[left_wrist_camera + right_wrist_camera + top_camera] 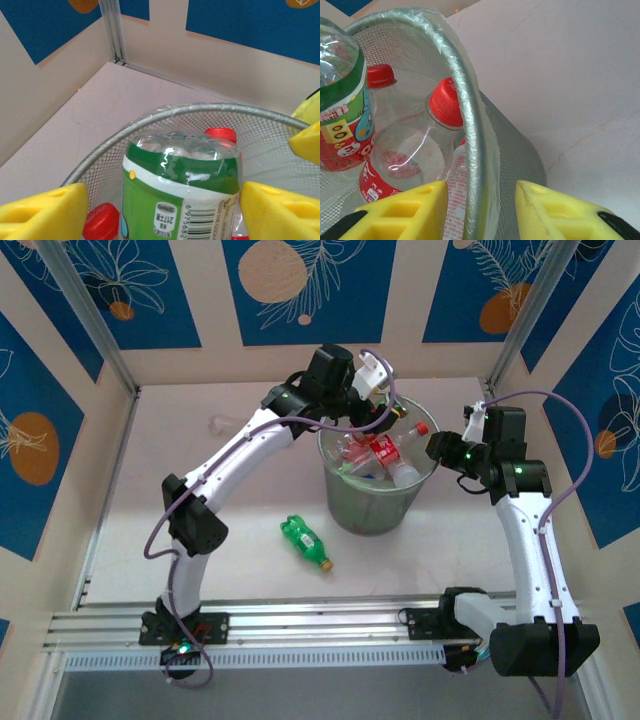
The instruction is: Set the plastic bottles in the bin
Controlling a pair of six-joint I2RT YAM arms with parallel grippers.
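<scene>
Where the top camera looks down, the bin (370,515) stands near the middle of the table (240,480) with several plastic bottles (385,452) inside, red caps and red labels showing. A green bottle (303,540) with a yellow cap lies on its side on the table at the bin's 8 o'clock. The left gripper (392,412) hangs over the rim at 12 o'clock and the right gripper (432,447) sits at the rim at 2 o'clock. On the left wrist camera, the left gripper (162,215) has its yellow fingers (45,212) spread, and a green-labelled bottle (180,185) sits base-up between them over the mesh bin (200,109), with a gap on its 9 o'clock side. Its label carries a barcode whose digits begin 6975. On the right wrist camera, the right gripper (480,210) has its jaws apart on either side of the bin's rim (470,125), not pinching it. At the rim's 9 o'clock a clear bottle (415,155) has a red cap and a red label with white lettering too small to read.
</scene>
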